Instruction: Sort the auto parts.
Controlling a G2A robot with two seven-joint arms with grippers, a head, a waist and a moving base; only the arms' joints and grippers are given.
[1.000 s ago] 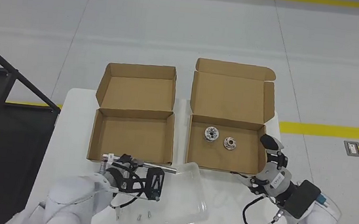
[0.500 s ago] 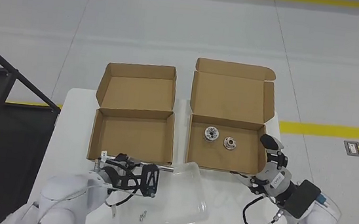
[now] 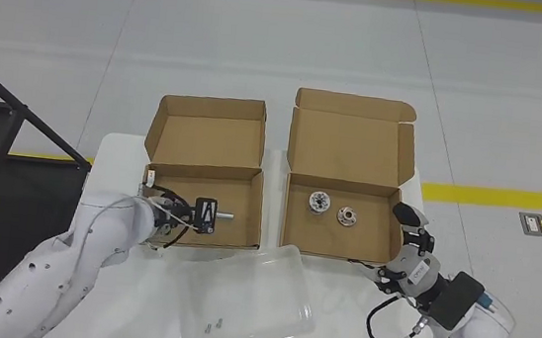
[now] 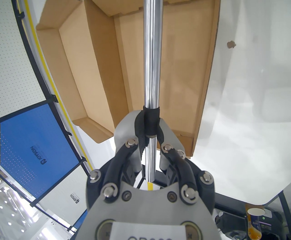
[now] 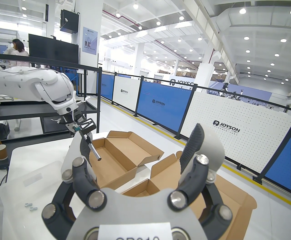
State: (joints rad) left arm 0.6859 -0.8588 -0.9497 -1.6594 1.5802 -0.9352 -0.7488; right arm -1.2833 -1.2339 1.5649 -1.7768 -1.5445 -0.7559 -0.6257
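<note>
- Left end effector (image 4: 150, 123) clamped on the chrome rod (image 4: 152, 56), held over the left cardboard box (image 3: 240, 227).
- Right end effector (image 5: 139, 131) spread wide, empty, at the right box (image 3: 373, 241) near-right corner.
- Two round parts (image 3: 319, 201) lie in the right box.
- Two screws (image 3: 213, 323) lie in the clear tray (image 3: 278, 289) on the desk (image 3: 117, 163).

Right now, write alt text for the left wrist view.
The left pincer is shut on a shiny metal rod, which reaches out above the bare floor of an open cardboard box.
</note>
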